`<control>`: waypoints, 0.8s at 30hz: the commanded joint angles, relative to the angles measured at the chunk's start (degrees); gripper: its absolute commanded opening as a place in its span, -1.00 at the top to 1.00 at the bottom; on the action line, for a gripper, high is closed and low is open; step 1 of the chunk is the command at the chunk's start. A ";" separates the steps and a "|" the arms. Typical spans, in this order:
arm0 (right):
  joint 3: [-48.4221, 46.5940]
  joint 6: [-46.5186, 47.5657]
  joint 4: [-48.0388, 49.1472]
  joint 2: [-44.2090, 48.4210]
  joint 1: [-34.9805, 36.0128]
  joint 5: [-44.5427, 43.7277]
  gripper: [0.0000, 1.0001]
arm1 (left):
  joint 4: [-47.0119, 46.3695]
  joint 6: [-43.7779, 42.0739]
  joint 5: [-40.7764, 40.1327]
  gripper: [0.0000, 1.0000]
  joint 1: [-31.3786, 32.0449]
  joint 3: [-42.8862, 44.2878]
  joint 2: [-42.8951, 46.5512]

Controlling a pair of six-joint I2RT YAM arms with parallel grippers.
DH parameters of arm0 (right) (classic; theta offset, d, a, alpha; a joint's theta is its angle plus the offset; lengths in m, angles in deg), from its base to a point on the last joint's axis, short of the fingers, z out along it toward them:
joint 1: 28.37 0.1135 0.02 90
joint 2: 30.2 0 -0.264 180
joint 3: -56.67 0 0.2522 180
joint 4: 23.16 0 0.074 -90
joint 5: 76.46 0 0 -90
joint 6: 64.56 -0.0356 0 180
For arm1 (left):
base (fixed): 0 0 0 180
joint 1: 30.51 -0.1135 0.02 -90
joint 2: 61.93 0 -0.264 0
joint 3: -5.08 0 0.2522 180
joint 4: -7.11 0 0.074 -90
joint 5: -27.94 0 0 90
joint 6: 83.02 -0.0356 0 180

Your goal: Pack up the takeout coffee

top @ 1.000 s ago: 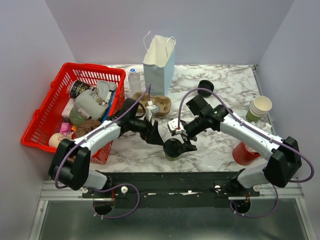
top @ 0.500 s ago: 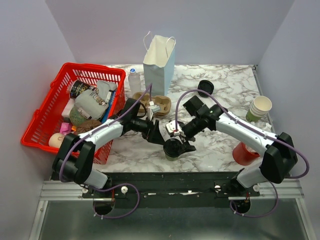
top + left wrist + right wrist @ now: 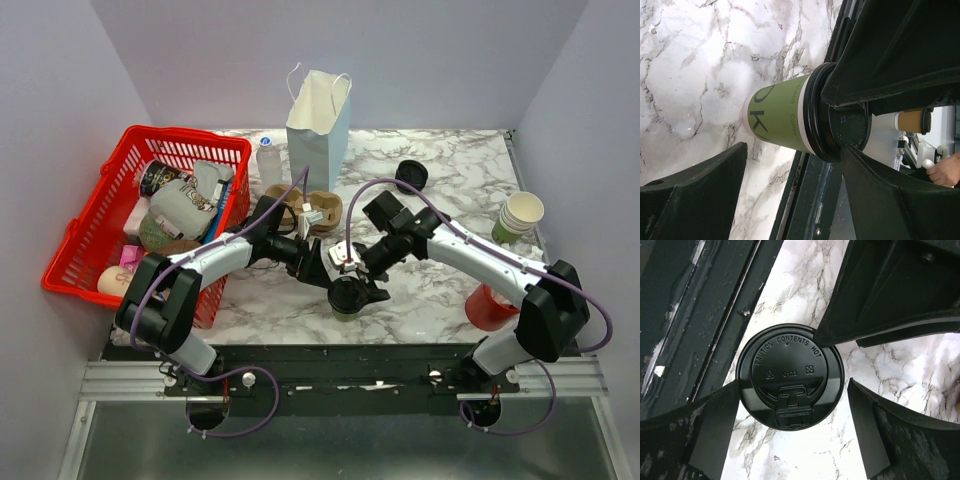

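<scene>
The takeout coffee (image 3: 345,299) stands upright near the table's front edge, an olive-green cup (image 3: 777,114) capped by a black sip lid (image 3: 790,376). My right gripper (image 3: 361,288) hovers over the lid, open, one finger on each side of its rim (image 3: 792,386). My left gripper (image 3: 318,268) is just left of the cup, open, with the cup a little beyond its fingertips (image 3: 795,154) and apart from both. Neither gripper holds anything.
A white paper bag (image 3: 318,125) stands open at the back, with a cardboard cup carrier (image 3: 312,210) and a plastic bottle (image 3: 269,160) before it. A full red basket (image 3: 95,235) sits left. A loose black lid (image 3: 411,175), stacked green cups (image 3: 518,217) and a red cup (image 3: 490,307) are right.
Both arms drew in slightly toward the cup. The left gripper edged right and the right wrist shifted left. The cup stayed put and both grippers remained open.
</scene>
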 commanded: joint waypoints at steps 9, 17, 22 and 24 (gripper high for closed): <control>0.60 0.99 0.63 -1.77 0.56 -2.07 -0.75 | 0.67 -1.25 3.14 -0.63 -0.66 2.75 -2.22; 3.68 0.72 3.53 -1.85 0.65 -3.92 -0.70 | -0.38 -1.42 5.25 -0.64 -0.58 2.75 -1.78; 3.94 -0.15 3.62 -2.03 0.82 -4.80 -0.68 | 0.14 -1.69 3.59 -0.64 -0.49 2.13 -3.09; 3.86 -0.77 3.71 -2.11 1.00 -5.76 -0.67 | 0.40 -1.60 2.88 -0.63 -0.49 1.96 -3.71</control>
